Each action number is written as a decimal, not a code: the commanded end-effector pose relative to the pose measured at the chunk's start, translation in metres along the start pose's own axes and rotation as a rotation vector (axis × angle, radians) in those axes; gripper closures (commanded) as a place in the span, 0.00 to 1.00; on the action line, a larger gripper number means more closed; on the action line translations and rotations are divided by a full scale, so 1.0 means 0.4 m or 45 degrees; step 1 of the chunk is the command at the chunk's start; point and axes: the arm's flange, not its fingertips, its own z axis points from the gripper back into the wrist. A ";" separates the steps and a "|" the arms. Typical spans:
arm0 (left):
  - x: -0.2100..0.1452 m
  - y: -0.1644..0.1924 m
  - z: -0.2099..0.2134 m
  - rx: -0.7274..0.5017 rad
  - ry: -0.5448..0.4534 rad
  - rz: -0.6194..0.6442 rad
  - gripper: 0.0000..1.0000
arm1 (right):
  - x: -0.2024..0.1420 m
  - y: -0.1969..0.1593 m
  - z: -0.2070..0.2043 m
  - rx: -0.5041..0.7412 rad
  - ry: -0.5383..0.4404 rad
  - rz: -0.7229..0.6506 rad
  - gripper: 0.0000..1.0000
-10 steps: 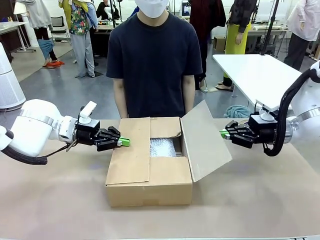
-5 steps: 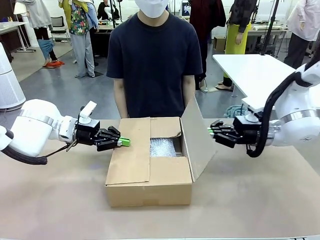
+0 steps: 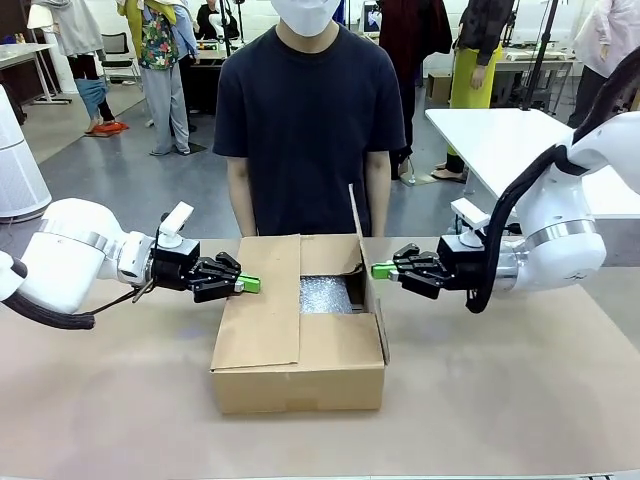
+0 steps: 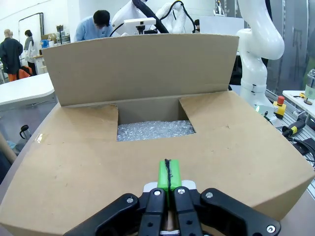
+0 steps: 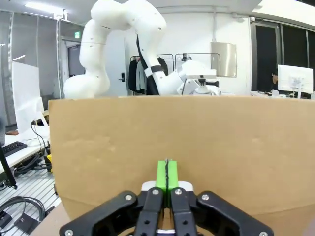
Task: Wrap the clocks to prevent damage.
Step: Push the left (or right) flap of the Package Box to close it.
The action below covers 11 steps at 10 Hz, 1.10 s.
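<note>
Where right hand (image 5: 167, 176) touches, flap (image 5: 206, 132) stands

A grey floor (image 3: 120, 170) is seen beyond the work area, with a white table (image 3: 510, 150) set at the right and a chair (image 3: 118, 45) far back at the left. In the right wrist view a white wall (image 5: 231, 29) and dark windows (image 5: 290, 44) are shown, with a ceiling light (image 5: 44, 7) overhead
</note>
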 end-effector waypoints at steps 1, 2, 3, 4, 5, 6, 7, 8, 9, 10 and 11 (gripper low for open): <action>-0.006 0.002 -0.005 0.022 0.027 0.015 1.00 | -0.036 -0.058 -0.013 -0.055 0.007 -0.046 0.99; -0.006 0.002 -0.005 0.022 0.027 0.015 1.00 | -0.061 -0.076 -0.013 -0.069 0.034 -0.056 0.99; -0.006 0.002 -0.005 0.022 0.027 0.015 1.00 | -0.093 -0.094 -0.012 -0.081 0.055 -0.083 0.99; -0.006 0.002 -0.005 0.022 0.027 0.015 1.00 | -0.114 -0.106 -0.007 -0.089 0.074 -0.100 0.99; -0.006 0.002 -0.005 0.022 0.027 0.015 1.00 | -0.128 -0.113 0.002 -0.094 0.084 -0.118 0.99; -0.006 0.002 -0.005 0.022 0.027 0.015 1.00 | -0.137 -0.115 0.009 -0.100 0.085 -0.126 0.99; -0.006 0.002 -0.005 0.022 0.027 0.015 1.00 | -0.140 -0.114 0.012 -0.096 0.094 -0.124 0.99; -0.006 0.002 -0.005 0.022 0.027 0.015 1.00 | -0.140 -0.116 0.014 -0.093 0.099 -0.121 0.99; -0.006 0.002 -0.005 0.022 0.027 0.015 1.00 | -0.140 -0.112 0.013 -0.064 0.114 -0.112 0.99; -0.006 0.002 -0.005 0.022 0.027 0.015 1.00 | -0.132 -0.104 0.012 0.008 0.133 -0.084 0.99; -0.006 0.002 -0.005 0.022 0.027 0.015 1.00 | -0.090 -0.082 -0.001 -0.017 0.016 -0.093 0.99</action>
